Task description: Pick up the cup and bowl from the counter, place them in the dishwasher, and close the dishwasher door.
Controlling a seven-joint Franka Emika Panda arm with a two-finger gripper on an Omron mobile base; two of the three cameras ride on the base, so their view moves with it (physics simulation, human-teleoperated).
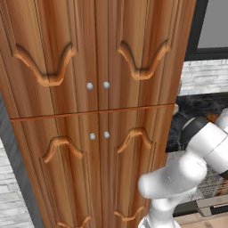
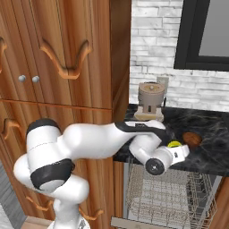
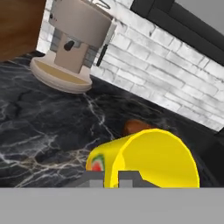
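Hand view shows my tool (image 3: 114, 179) clamped on the bright yellow cup's (image 3: 151, 159) rim, above the black marble worktop (image 3: 48, 131); my own grey gripper lies at six o'clock below.

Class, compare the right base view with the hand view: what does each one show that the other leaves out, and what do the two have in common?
Right base view alone: the robot's white arm, the carved wooden cabinet doors, and the dishwasher with its wire rack below the counter edge.

Hand view alone: the red and green picture on the cup's side, seen close up just beyond the fingertips.

Both: the black veined counter, the yellow cup at the gripper, the reddish-brown bowl behind it, the beige appliance, and the white brick wall.
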